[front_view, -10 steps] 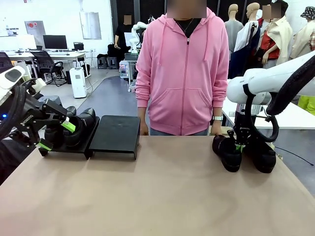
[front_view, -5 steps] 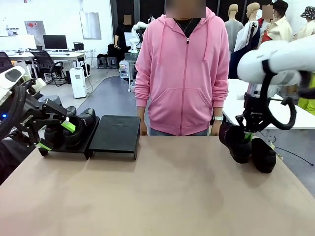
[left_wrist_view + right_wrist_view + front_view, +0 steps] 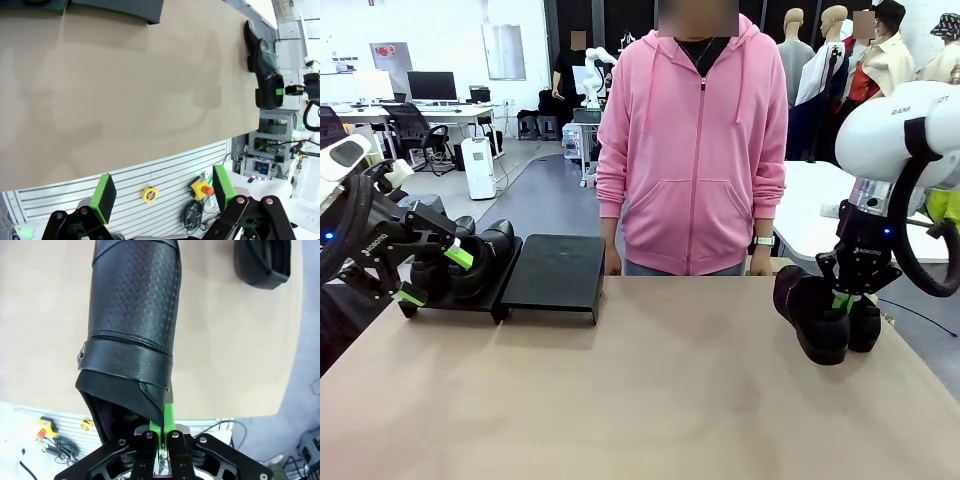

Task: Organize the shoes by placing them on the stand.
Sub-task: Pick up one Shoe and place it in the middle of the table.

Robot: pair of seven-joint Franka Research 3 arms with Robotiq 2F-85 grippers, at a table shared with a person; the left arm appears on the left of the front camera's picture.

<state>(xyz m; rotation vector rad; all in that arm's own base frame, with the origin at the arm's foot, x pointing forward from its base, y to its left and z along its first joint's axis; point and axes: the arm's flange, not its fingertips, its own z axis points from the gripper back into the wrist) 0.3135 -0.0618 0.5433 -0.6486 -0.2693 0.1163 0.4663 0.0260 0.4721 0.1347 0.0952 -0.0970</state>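
Pinched one black shoe (image 3: 808,318) by its back rim with the right gripper (image 3: 842,300), jaws pressed tight on the thin leather. Saw the green pads (image 3: 169,415) up close from the right wrist, squeezed together on that rim with just the leather between them. Held the shoe tilted, toe down, over the right end of the table (image 3: 620,400). Could not tell if the toe touched the top. Saw another loose shoe (image 3: 866,322) just behind it, close to the table's right edge. Over on the left side, held the left gripper (image 3: 436,276) spread wide, with nothing between its fingers (image 3: 106,192). Hung it near the front left corner of the stand (image 3: 555,272), high over the table. Could not tell if it touched anything there. Saw two more shoes (image 3: 480,255) sitting side by side on the stand's left tray, with the flat black right tray right next to them. Saw a person (image 3: 692,150) in a pink hoodie standing at the far side of the table, arms down, hands close to the table's far edge.
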